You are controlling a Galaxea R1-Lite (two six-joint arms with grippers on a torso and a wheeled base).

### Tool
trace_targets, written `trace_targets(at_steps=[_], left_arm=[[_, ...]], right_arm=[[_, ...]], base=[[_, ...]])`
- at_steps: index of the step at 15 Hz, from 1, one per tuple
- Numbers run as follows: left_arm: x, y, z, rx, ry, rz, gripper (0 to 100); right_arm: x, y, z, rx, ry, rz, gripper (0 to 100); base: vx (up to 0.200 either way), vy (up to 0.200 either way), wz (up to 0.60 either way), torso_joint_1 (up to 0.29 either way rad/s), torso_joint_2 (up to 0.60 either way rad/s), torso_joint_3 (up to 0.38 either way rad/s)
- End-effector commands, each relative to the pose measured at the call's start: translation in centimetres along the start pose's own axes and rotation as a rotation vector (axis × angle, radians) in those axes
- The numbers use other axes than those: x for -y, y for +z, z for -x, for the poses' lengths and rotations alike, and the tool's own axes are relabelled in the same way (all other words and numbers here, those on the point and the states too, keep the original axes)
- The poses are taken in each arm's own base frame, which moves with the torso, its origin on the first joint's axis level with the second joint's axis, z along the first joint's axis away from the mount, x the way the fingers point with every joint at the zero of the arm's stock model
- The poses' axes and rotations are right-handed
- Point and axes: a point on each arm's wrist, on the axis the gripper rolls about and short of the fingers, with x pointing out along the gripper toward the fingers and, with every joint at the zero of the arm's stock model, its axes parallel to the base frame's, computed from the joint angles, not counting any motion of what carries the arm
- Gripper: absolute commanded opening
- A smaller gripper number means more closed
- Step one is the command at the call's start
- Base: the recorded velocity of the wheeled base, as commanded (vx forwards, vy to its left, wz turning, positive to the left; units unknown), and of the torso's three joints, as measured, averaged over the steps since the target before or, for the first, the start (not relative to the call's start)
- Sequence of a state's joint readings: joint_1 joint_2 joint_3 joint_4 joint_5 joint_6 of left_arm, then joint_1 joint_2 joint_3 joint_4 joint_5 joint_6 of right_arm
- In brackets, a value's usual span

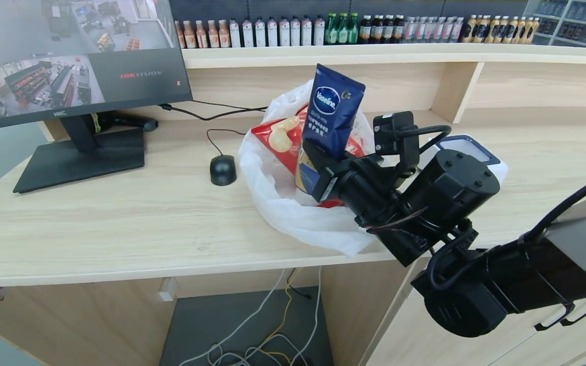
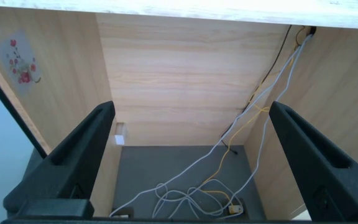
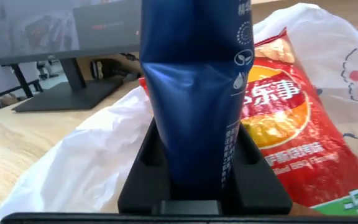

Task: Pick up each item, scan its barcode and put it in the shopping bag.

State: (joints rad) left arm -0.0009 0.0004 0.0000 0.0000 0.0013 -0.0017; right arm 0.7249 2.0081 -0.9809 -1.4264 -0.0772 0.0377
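A dark blue lotion tube (image 1: 332, 114) stands upright above the white shopping bag (image 1: 293, 208), with my right gripper (image 1: 318, 168) shut on its lower part. In the right wrist view the blue tube (image 3: 194, 99) rises between the black fingers (image 3: 146, 155), just over the bag's white plastic (image 3: 79, 162). A red chips packet (image 1: 280, 140) lies inside the bag, under and beside the tube; the red packet (image 3: 291, 130) shows its printed front. My left gripper (image 2: 188, 162) hangs open below the counter, facing the cables, with nothing between its fingers.
A black mouse (image 1: 223, 170) lies left of the bag, and a monitor (image 1: 69, 56) on its stand sits at the far left. A white and blue device (image 1: 468, 145) is behind my right arm. A raised shelf edge (image 1: 400, 53) runs behind the counter.
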Motion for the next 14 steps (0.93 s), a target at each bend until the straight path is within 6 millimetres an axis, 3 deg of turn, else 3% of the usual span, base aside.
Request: trace_targets(at_steps=[1,14], left_arm=[[0.0,0.0,0.0,0.0,0.001,0.0,100],[0.0,0.0,0.0,0.0,0.001,0.0,100]], right_arm=[[-1.0,0.2,0.1,0.005,0.007,-0.026,0],[-0.4,-2.9,0.9,-0.08,-0.018,-0.019,0]], base=[[0.0,0.0,0.0,0.0,0.0,0.0],[0.0,0.0,0.0,0.0,0.0,0.0]])
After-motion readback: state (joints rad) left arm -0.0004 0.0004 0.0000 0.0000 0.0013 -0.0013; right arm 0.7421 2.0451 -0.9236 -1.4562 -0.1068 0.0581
